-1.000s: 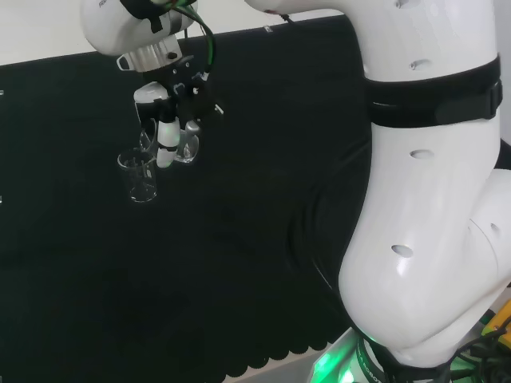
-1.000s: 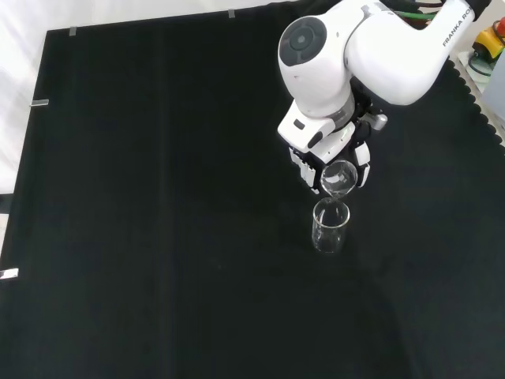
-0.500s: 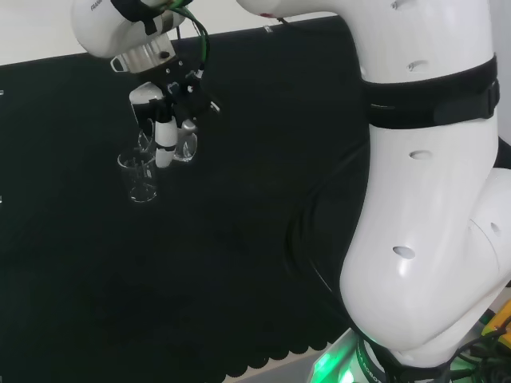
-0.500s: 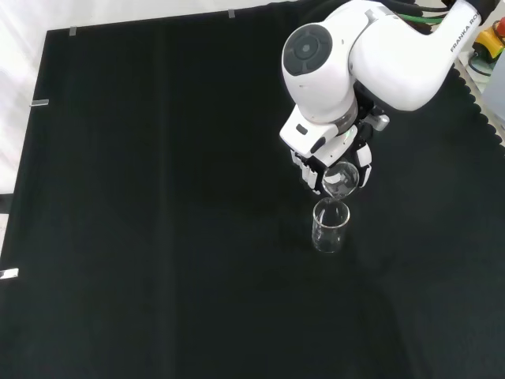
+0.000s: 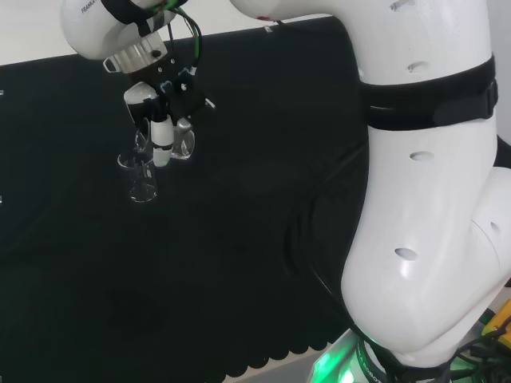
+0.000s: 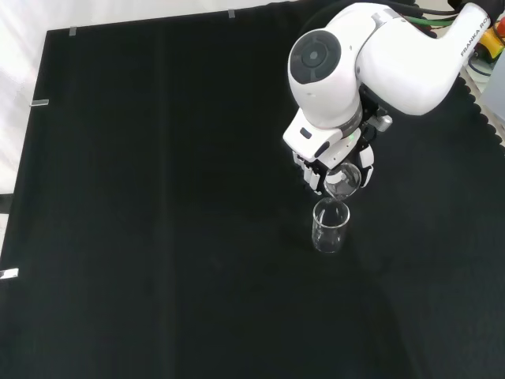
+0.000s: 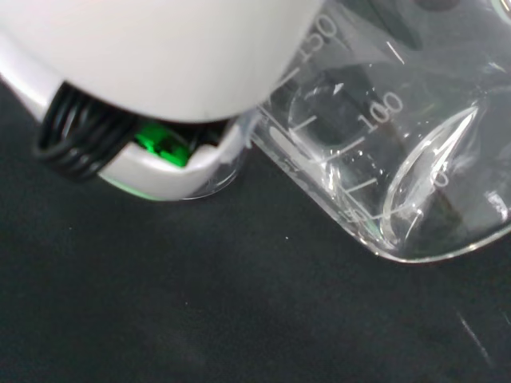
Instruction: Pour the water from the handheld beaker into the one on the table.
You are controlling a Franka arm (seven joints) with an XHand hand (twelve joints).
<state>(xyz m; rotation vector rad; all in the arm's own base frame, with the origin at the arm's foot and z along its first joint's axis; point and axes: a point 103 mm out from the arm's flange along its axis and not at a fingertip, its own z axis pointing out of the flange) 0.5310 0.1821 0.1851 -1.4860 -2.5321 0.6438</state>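
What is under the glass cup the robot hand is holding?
Another beaker stands on the black cloth, just below the tilted beaker in the robot hand. Whether it has water inside cannot be seen through the clear glass.

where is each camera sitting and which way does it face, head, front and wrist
Head view: behind and above the arm's base, looking over the big white links at the cloth; the hand tips the held beaker beside the table beaker.
Front view: in front of the arm, looking down on the cloth; a white link stands above the hand.
Wrist view: at the wrist, looking past the palm at the held beaker.
Head and front views share both beakers.
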